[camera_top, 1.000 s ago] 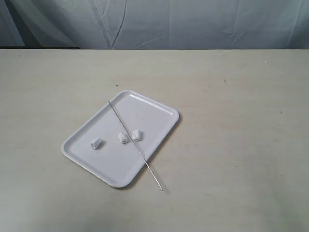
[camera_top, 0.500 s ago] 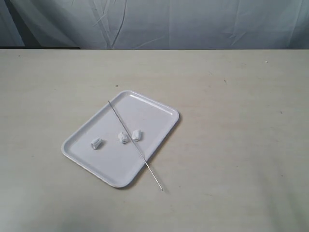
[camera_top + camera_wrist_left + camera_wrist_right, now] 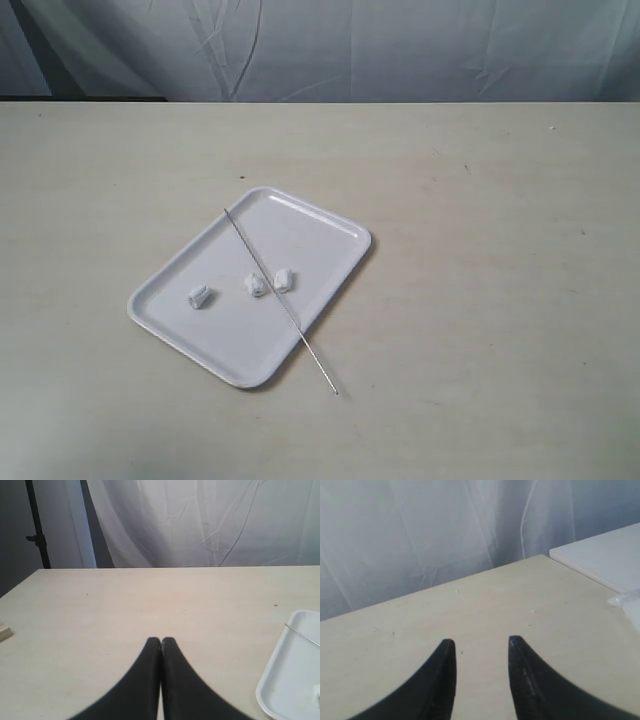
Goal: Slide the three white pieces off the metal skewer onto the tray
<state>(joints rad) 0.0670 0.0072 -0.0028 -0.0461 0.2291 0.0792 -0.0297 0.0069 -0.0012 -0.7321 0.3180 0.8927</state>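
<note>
The white tray (image 3: pixel 320 225) lies near the table's middle in the exterior view. Three white pieces rest loose on it: one (image 3: pixel 200 296) toward its left end, two (image 3: pixel 257 286) (image 3: pixel 284 280) close together beside the metal skewer (image 3: pixel 280 300). The skewer lies bare across the tray, its near end sticking out over the table. No arm shows in the exterior view. In the left wrist view my left gripper (image 3: pixel 161 641) is shut on nothing, with the tray's corner (image 3: pixel 280 680) and the skewer's tip (image 3: pixel 302 635) off to one side. My right gripper (image 3: pixel 480 642) is open over bare table.
A pale curtain hangs behind the table. A small wooden block edge (image 3: pixel 5 631) shows at the border of the left wrist view. A white board (image 3: pixel 605 555) and a clear wrapper (image 3: pixel 626 600) lie beyond the table corner in the right wrist view.
</note>
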